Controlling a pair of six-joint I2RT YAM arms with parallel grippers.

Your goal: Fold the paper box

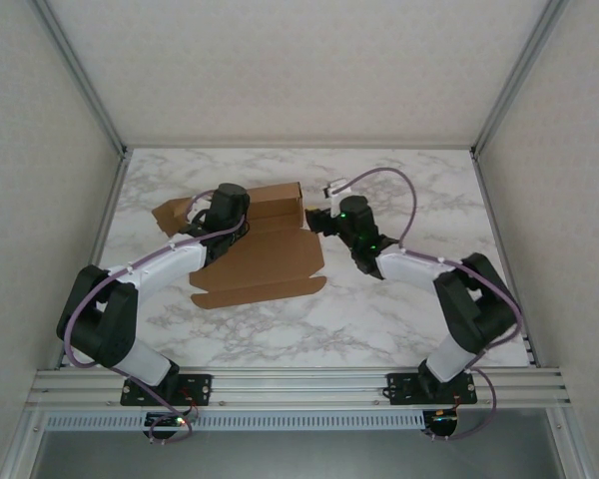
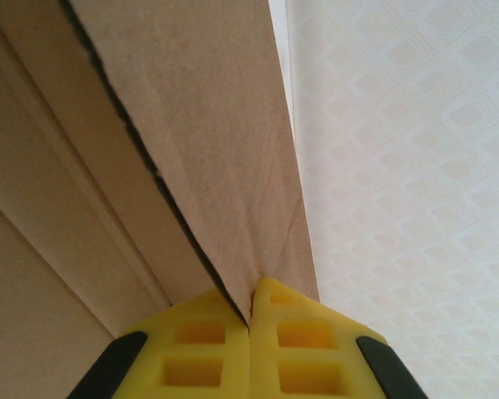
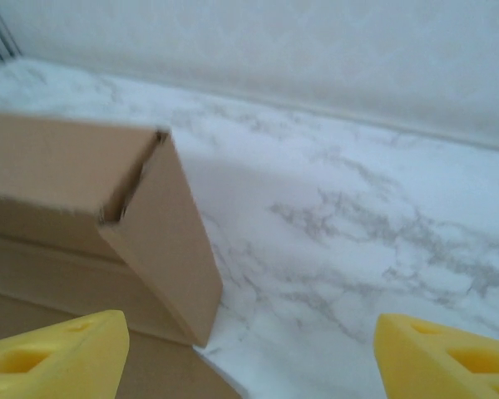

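You'll find the paper box (image 1: 260, 249) left of centre in the overhead view, lying on the marble table (image 1: 409, 309). Its broad flat panel spreads toward the lower part of the frame. A raised wall section stands along its upper edge, and a small flap sticks out at the far left.

Your left gripper (image 1: 223, 212) sits over the upper left part of the box. In the left wrist view its yellow pads (image 2: 200, 349) are pressed together at the bottom of the frame. A thin cardboard flap rises from between them toward the top left, so this hand is clamped on the box.

Your right gripper (image 1: 317, 220) is just beside the right end of the raised wall. From overhead you cannot tell whether it touches the cardboard. In the right wrist view its yellow fingertips (image 3: 50, 353) sit in the two lower corners, spread wide with nothing held between them. The folded corner of the box fills the left half of that frame, with bare marble to its right.
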